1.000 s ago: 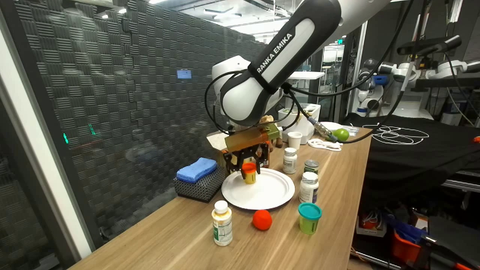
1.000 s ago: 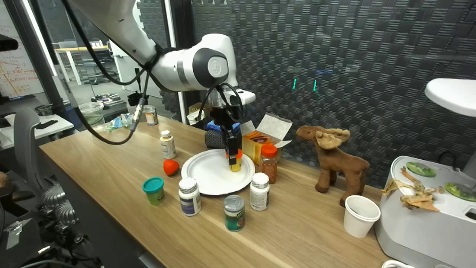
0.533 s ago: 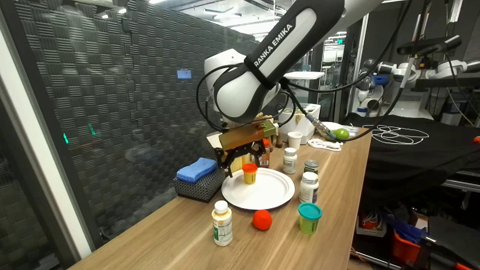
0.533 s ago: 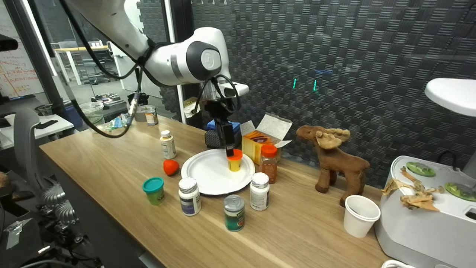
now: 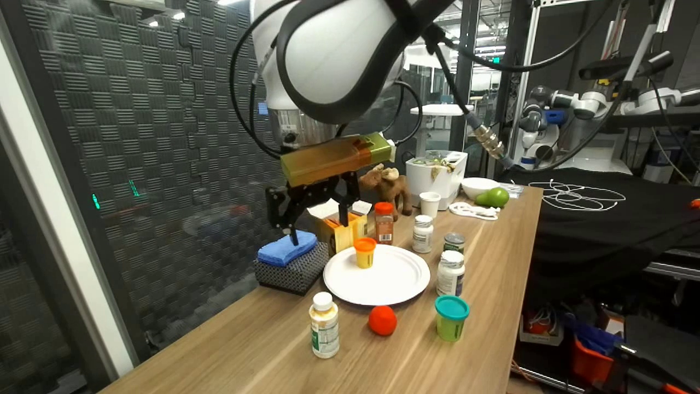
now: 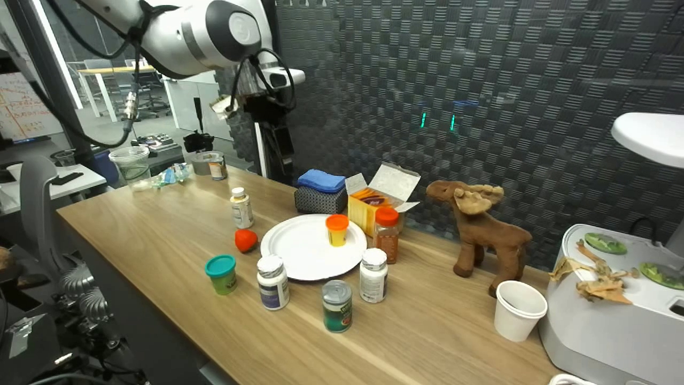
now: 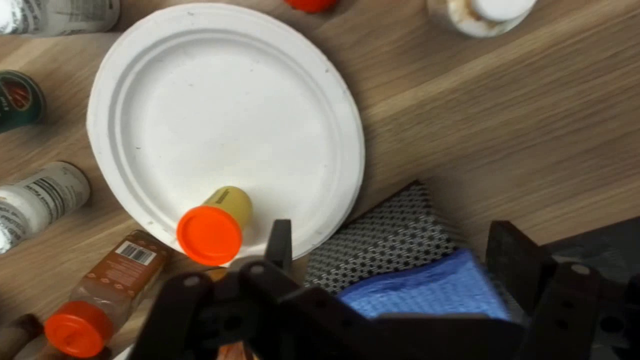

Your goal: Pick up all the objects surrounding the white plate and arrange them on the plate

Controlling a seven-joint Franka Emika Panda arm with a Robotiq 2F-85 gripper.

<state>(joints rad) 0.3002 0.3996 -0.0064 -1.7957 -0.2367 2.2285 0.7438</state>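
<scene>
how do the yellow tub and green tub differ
The yellow tub has an orange lid; the green tub a teal lid. The yellow tub stands on the white plate, while the green tub stands on the wooden table. Both are upright with their lids on.

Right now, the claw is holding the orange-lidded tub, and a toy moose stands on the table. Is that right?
Not quite: the claw holds nothing. The wrist view shows it open, with the orange-lidded tub on the plate. The toy moose does stand on the table.
</scene>
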